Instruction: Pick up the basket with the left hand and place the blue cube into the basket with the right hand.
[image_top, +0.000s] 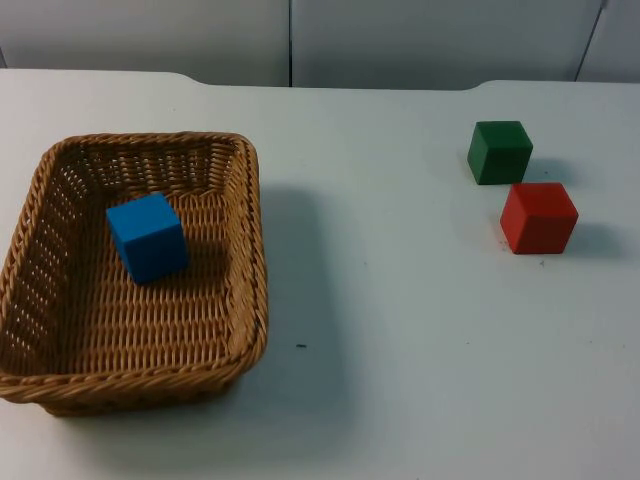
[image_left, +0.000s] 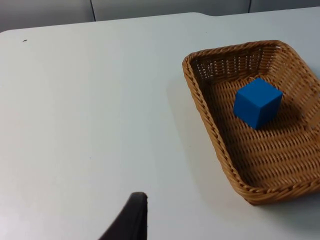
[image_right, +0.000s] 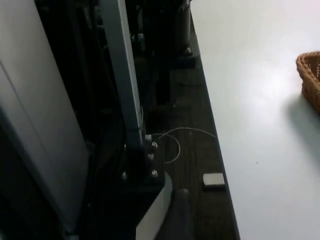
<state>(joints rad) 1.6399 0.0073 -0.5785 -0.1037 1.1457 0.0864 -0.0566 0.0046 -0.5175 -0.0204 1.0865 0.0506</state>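
- Green cube (image_top: 499, 151) and red cube (image_top: 539, 217) sit close together far right, well apart from the basket (image_top: 250, 260).
- Blue cube (image_top: 148, 236) rests tilted inside the woven basket, left on the white table (image_top: 400, 300).
- Left gripper's fingertip (image_left: 131, 220) pokes in over bare table; its spread I cannot tell.

One black fingertip of the left gripper (image_left: 131, 220) is seen held above the table, touching nothing. One black fingertip of the right gripper (image_right: 177, 215) is seen held beyond the table's edge, likewise touching nothing.
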